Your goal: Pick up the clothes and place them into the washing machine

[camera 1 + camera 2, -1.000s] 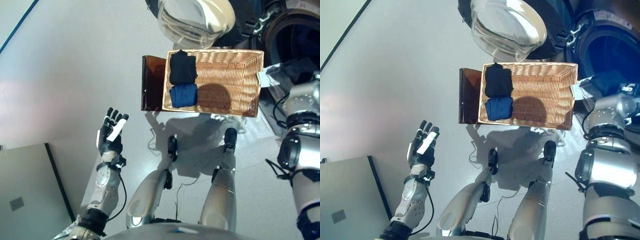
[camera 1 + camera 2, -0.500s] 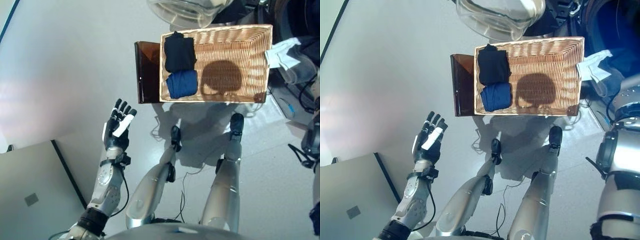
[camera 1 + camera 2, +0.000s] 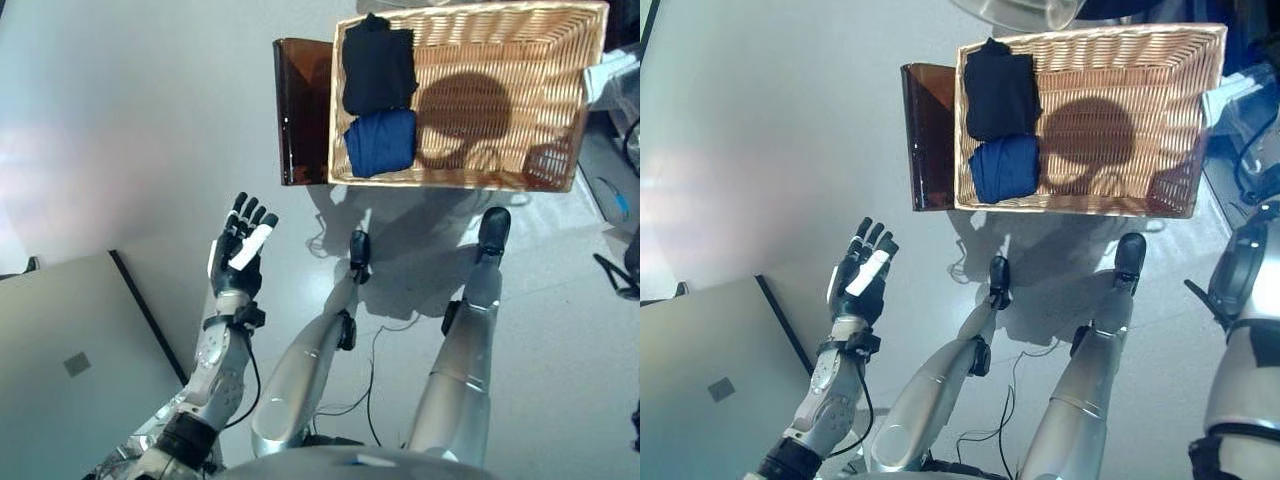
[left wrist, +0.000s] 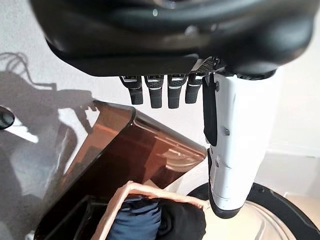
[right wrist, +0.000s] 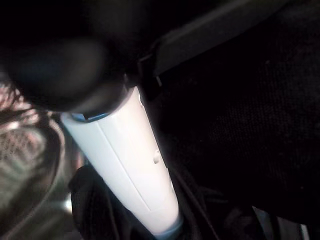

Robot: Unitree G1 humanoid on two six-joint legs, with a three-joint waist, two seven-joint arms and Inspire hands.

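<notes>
My left hand (image 3: 238, 262) hangs spread and empty, lower left; black garment (image 3: 378, 66) and blue garment (image 3: 381, 142) sit in the basket (image 3: 520, 180), top centre. Right hand's dark (can't tell); a blind withdrawal could snag cloth.

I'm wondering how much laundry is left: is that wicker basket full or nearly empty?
Nearly empty. The basket holds only two folded pieces at one end, a black one and a blue one; the rest is bare weave.

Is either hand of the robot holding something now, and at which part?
The left hand is open and holds nothing. For the right hand, only its white thumb shows against dark surroundings, so a hold cannot be told.
</notes>
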